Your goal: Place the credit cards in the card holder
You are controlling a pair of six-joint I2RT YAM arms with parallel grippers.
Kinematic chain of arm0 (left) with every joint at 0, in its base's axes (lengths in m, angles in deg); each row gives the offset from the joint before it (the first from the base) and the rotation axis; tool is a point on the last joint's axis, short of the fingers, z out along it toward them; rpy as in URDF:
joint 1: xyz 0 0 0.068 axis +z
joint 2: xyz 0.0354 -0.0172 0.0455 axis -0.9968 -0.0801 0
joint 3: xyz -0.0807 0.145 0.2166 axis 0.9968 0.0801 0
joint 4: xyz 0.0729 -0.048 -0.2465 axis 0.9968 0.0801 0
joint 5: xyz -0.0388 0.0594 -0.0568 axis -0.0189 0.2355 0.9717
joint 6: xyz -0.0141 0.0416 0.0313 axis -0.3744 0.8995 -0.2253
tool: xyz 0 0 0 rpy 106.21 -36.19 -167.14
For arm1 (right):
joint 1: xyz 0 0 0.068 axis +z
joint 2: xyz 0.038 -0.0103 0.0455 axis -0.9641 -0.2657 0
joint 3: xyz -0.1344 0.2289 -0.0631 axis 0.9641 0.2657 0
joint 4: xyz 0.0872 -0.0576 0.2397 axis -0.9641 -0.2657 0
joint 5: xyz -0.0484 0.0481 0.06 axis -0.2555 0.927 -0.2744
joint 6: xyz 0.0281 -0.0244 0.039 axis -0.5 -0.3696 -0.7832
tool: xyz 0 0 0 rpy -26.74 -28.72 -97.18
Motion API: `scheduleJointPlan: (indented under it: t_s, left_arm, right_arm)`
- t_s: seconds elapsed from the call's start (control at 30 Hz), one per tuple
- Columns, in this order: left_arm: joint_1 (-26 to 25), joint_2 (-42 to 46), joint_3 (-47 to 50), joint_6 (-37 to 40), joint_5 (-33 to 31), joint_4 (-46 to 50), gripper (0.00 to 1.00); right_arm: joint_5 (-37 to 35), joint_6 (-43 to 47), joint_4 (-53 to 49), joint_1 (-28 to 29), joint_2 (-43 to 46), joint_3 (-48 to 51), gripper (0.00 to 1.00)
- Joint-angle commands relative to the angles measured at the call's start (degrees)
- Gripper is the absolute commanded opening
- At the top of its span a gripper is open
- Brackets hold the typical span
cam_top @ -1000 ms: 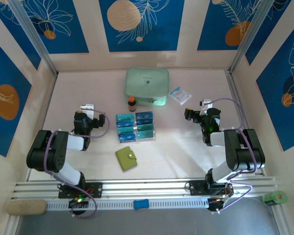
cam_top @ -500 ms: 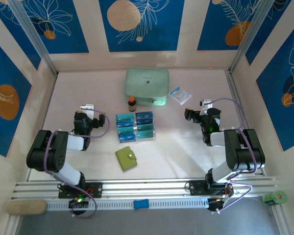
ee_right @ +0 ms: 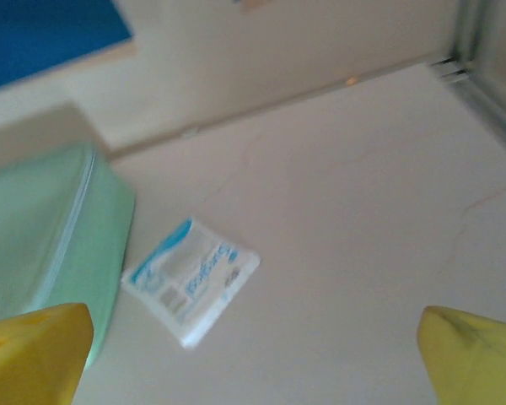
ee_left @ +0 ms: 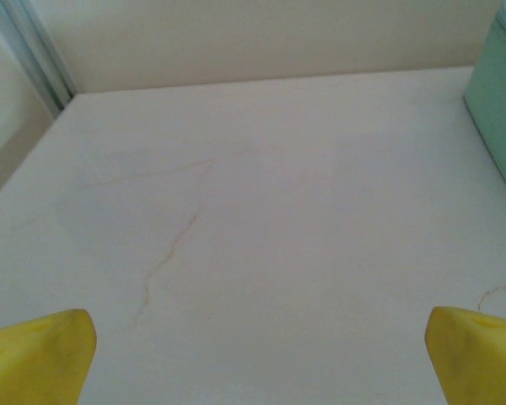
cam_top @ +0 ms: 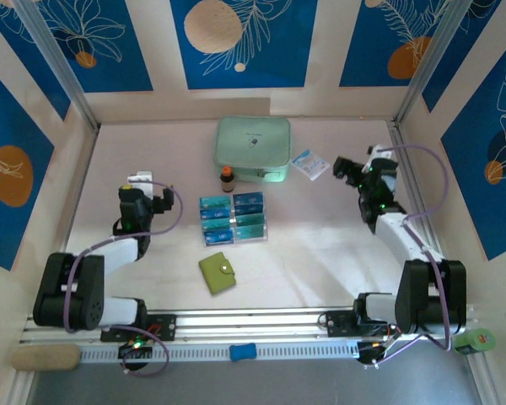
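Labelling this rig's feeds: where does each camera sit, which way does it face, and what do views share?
Top external: above and behind, looking down on table, credit cards, card holder; left arm, right arm show.
Left wrist: on the left arm, facing the back wall; left fingers at bottom corners.
Right wrist: on the right arm, facing the back wall; right fingers at bottom corners.
Shared: all three see the mint case.

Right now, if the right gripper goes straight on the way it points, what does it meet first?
Probably the back wall; the small packet beside the green case lies slightly left of where the right gripper aims.
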Motion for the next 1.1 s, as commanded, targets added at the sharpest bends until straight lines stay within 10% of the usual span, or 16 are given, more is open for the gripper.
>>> scheduleJointPlan:
  t_s: [0.0, 0.2, 0.63, 1.07]
  left_arm:
    - [0.29, 5.77, -6.34, -7.74, -2.69, 16.76, 1.00]
    - [0.29, 11.13, -17.75, -18.95, 2.18, 40.67, 1.00]
    - [0.77, 5.89, -37.31, -21.10, 3.21, 60.42, 1.00]
    - [10.54, -3.05, -51.74, -30.87, 14.31, 66.79, 1.00]
  right_arm:
    - [2.54, -9.50, -20.44, -3.43, 2.42, -5.85, 0.99]
    - [15.70, -6.46, -26.64, 4.51, 10.18, -6.25, 0.98]
    - [-2.49, -19.51, -28.74, 57.75, -4.78, -14.31, 0.93]
    - [-2.26, -16.86, -33.02, 71.58, -40.59, -46.93, 0.89]
